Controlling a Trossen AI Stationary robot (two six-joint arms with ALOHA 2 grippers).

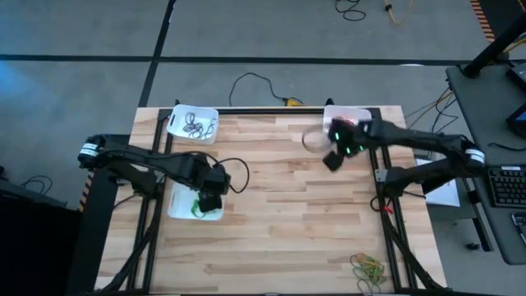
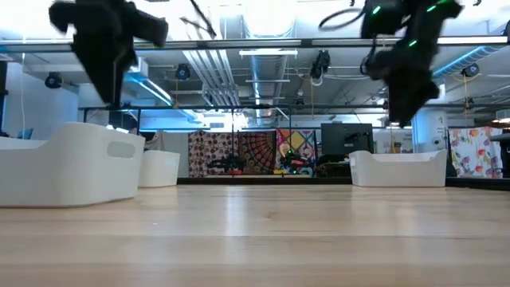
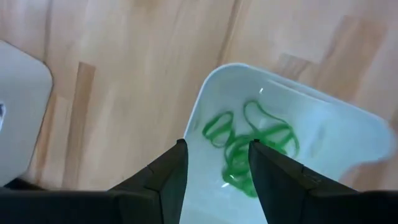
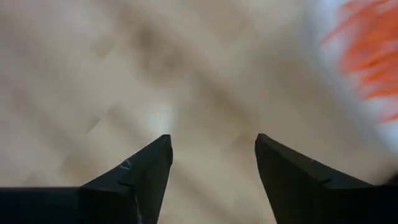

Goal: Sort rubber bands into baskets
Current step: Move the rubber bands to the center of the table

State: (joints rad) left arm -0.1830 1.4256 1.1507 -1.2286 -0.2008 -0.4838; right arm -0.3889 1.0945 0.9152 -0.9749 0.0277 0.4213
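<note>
Nearest the front edge of the surface (image 1: 279, 222), toward the right arm's side, lies a loose pile of unsorted rubber bands (image 1: 367, 266), green and orange mixed. No arm is near it.

Farther in, the left gripper (image 3: 214, 163) hovers over the front basket (image 1: 182, 205) on the left side. Its jaws stand partly spread with nothing between them. Green bands (image 3: 252, 146) lie inside this basket, directly below the jaws.

Farther back on the left, a second basket (image 1: 194, 123) holds dark bands (image 1: 197, 127).

At the far right, the right gripper (image 4: 213, 163) is raised above bare wood just beside the third basket (image 1: 347, 116). Its jaws are partly spread and empty. Orange bands (image 4: 367, 43) show in that basket at the edge of the right wrist view; the arm hides most of the basket in the high view.

Judged hazards from this state:

1. The remaining pile is mixed and tangled. A single pinch is likely to lift two colours at once, placing a wrong band in a basket.
2. The pile sits close to the surface edge. A sweeping approach could push bands over the edge.
3. The baskets are light and shallow. A low pass by either arm could shift or tip one.
4. Thin bands may cling to a jaw after release and be carried out of the basket.
</note>
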